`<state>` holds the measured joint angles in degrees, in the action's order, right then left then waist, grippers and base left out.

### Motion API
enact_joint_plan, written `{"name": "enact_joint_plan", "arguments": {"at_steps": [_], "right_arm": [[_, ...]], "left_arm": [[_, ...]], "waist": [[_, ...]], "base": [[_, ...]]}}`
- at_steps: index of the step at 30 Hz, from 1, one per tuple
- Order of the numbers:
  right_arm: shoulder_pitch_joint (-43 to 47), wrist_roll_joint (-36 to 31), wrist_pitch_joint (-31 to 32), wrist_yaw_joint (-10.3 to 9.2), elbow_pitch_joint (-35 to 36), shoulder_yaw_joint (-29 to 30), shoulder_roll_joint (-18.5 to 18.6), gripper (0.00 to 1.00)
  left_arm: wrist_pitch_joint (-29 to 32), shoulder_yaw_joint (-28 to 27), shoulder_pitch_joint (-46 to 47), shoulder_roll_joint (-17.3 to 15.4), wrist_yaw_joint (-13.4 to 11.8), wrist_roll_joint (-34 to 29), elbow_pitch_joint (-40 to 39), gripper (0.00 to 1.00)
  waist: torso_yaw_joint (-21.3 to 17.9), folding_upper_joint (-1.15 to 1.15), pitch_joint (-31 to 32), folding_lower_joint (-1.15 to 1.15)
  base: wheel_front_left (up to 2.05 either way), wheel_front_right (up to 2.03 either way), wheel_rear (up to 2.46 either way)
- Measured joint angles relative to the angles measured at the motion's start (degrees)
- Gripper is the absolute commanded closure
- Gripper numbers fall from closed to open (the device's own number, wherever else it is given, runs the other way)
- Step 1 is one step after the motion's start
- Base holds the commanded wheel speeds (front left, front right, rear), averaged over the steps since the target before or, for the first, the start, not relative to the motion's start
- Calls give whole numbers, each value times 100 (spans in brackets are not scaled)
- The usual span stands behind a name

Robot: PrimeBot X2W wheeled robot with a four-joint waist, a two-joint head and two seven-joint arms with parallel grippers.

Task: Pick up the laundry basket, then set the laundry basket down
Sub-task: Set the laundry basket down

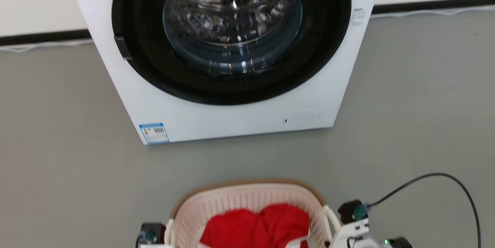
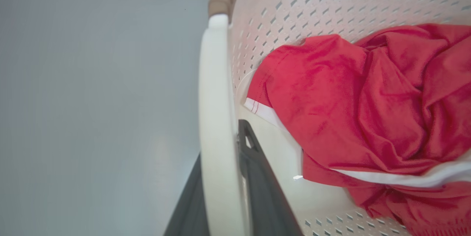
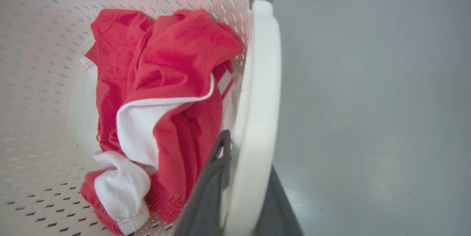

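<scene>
Left gripper and right gripper are clamping the basket's handles (slim loops); uneven lifting could tip it, slipping one free.

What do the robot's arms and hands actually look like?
The left hand and right hand each have two flat, dark-grey fingers. The right wrist is white, with a black teal-capped block, a small green light and a looping black cable.

Left gripper, right gripper: each clamped astride a laundry basket handle, one finger on either side.
</scene>
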<state>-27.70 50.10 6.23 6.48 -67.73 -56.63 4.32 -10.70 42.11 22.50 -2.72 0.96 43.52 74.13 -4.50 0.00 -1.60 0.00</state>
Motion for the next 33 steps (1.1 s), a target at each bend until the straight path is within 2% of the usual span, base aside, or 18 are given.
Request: {"name": "enact_joint_plan", "arguments": {"at_steps": [10,19,24,33], "right_arm": [[-900,-14,-537,0,4,75,3,100],[-1833,-222,-1276,3,-129,152,-24,100],[-2336,-387,-1604,9,-344,242,-40,100],[-3069,-627,-1889,12,-568,498,-49,100]], "left_arm": [[-270,-49,994,-133,-2,30,0,100],[-402,-198,1881,-336,-7,-22,-210,100],[-403,-379,2257,-457,-105,-148,-556,100],[-401,-690,2898,-528,-198,-452,-851,100]], "waist": [[-13,0,-838,0],[-3,0,-1976,0],[11,0,-2654,0],[49,0,-3779,0]], "base": [[0,0,0],[0,0,0],[0,0,0],[0,0,0]]}}
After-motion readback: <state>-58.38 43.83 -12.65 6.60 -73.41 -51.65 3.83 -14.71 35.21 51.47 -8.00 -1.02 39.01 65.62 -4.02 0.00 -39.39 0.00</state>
